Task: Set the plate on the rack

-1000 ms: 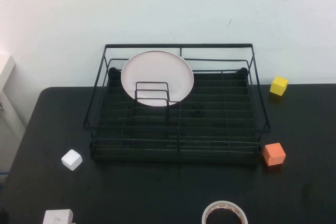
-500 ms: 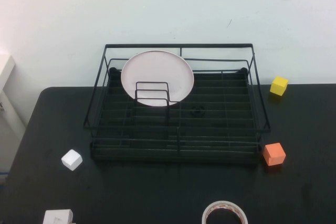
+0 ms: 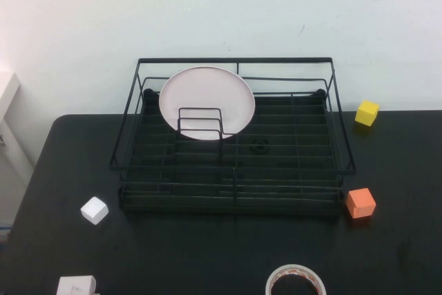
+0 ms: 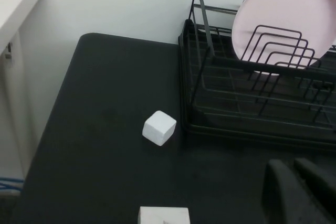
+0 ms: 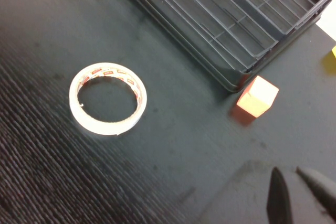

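Note:
The pale pink plate [image 3: 206, 98] stands on edge inside the black wire rack [image 3: 235, 191], at its back left, leaning behind the upright wire loops. Plate [image 4: 286, 3] and rack [image 4: 247, 129] also show in the left wrist view. A corner of the rack [image 5: 210, 30] shows in the right wrist view. Neither arm shows in the high view. My left gripper [image 4: 291, 163] hangs over the table in front of the rack's left end, fingers together, empty. My right gripper [image 5: 290, 170] is over the table in front of the rack's right end, fingers together, empty.
A white cube [image 3: 94, 210] and a white block [image 3: 76, 286] lie front left. An orange cube [image 3: 360, 203] sits by the rack's front right corner, and a yellow cube [image 3: 367, 112] at the back right. A tape roll [image 3: 295, 281] lies at the front edge.

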Tool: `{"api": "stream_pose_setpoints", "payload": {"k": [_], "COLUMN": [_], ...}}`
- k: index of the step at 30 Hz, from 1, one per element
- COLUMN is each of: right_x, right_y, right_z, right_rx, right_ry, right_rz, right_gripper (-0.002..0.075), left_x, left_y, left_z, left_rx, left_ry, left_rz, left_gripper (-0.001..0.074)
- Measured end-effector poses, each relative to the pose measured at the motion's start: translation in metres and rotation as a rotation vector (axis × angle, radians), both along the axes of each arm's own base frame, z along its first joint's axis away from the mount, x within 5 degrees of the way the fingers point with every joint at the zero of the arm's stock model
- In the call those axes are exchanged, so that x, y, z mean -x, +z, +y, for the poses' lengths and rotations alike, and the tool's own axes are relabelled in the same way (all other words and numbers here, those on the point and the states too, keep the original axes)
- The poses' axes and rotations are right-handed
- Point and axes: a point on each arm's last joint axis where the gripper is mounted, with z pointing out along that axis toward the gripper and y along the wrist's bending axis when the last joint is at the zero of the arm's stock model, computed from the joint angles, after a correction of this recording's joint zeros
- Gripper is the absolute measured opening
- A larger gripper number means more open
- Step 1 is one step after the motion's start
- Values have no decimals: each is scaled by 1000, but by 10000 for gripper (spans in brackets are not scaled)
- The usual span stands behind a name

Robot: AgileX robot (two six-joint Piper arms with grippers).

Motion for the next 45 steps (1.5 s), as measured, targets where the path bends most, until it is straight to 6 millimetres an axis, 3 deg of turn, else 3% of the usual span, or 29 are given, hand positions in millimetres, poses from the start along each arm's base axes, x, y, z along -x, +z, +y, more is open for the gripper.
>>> {"api": "stream_pose_setpoints", "payload": {"k": [10,36,45], "right_x": [0,0,8], "right_y": [0,0,1], "right_z": [0,0,-6], "right_rx": [0,1,39], "right_ry": [0,1,19], "right_rz": [0,-1,-90], "right_gripper": [-2,-2,-2], "left_x": [0,0,0], "left_y": [0,0,0], "left_z": [0,2,2], "left_rx": [-78,-78,-92], "left_ry": [-23,24,20], "left_rz": [-10,-7,-9], "left_gripper": [-1,-1,-1]}}
